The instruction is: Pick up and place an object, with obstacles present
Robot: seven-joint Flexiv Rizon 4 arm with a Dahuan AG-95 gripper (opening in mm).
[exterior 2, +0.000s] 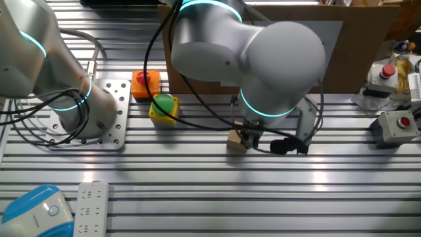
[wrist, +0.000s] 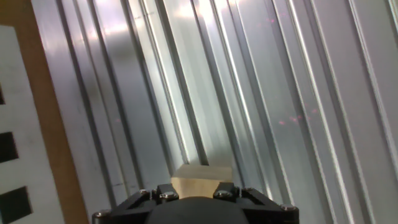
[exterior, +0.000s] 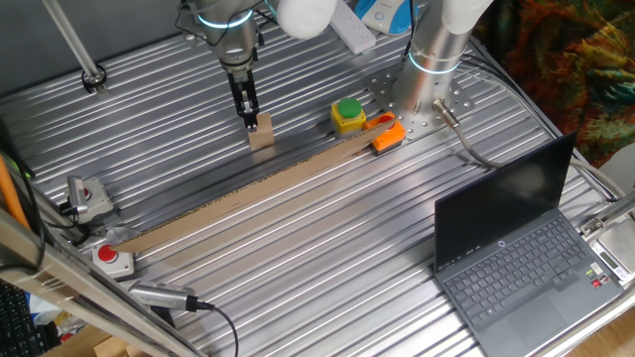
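The small light-tan wooden rectangular block [exterior: 261,133] sits on the ribbed metal table [exterior: 327,248], just on the far side of the long brown cardboard strip [exterior: 238,201] that runs diagonally across the surface. The black two-finger gripper [exterior: 248,117] hangs straight down over the block, its fingertips at the block's top edge; in the hand view the block [wrist: 200,180] shows right at the gripper's base, between the jaws, though whether they actually press on it cannot be told. From the other fixed view, the block [exterior 2: 236,141] lies beside the gripper [exterior 2: 251,138] under the large grey arm. The yellow box with a green button [exterior: 348,114] and the orange piece [exterior: 387,136] stand well apart from the block, near the arm's mounting plate [exterior: 417,99]. An open dark laptop [exterior: 516,260] rests at the table's near corner.
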